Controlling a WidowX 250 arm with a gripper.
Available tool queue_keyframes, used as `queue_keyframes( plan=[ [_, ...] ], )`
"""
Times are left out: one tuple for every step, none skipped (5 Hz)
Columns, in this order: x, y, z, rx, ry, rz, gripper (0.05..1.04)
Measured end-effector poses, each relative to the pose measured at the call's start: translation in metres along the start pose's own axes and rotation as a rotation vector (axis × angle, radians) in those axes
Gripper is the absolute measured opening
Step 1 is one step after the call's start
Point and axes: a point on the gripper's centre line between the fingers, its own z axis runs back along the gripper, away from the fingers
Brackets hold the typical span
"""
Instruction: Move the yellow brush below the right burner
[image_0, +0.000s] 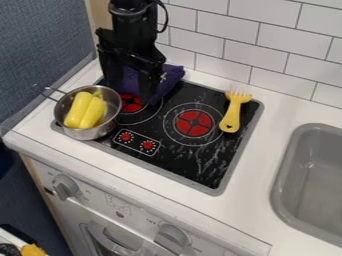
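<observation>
Peeking out behind the gripper (131, 92), the cloth (172, 75) is partly hidden; the arm (129, 25) hangs down, fingers spread apart.

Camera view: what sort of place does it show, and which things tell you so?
Probably a toy kitchen: a black stovetop, a grey sink and a metal pot point to it.

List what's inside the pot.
Yellow food-like shapes in the pot: two long lobes side by side; can't tell if they're one piece or two. Bare inner wall shows on the right. The floor beneath the lobes is covered, so anything there is unknown.
</observation>
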Motion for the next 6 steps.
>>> queue_keyframes(
  plan=[
    [-0.001, -0.004, -0.008, -0.025, 0.023, 0.001, 0.999],
    [0.005, -0.024, -0.012, -0.125, 0.011, -0.023, 0.999],
    [0.024, -0.048, -0.016, -0.182, -0.032, -0.064, 0.999],
    [0.054, -0.079, -0.034, -0.176, -0.045, -0.112, 1.000],
    [0.082, -0.097, -0.047, -0.087, -0.025, -0.062, 1.000],
    [0.099, -0.102, -0.054, -0.027, -0.004, -0.007, 0.999]
  ],
)
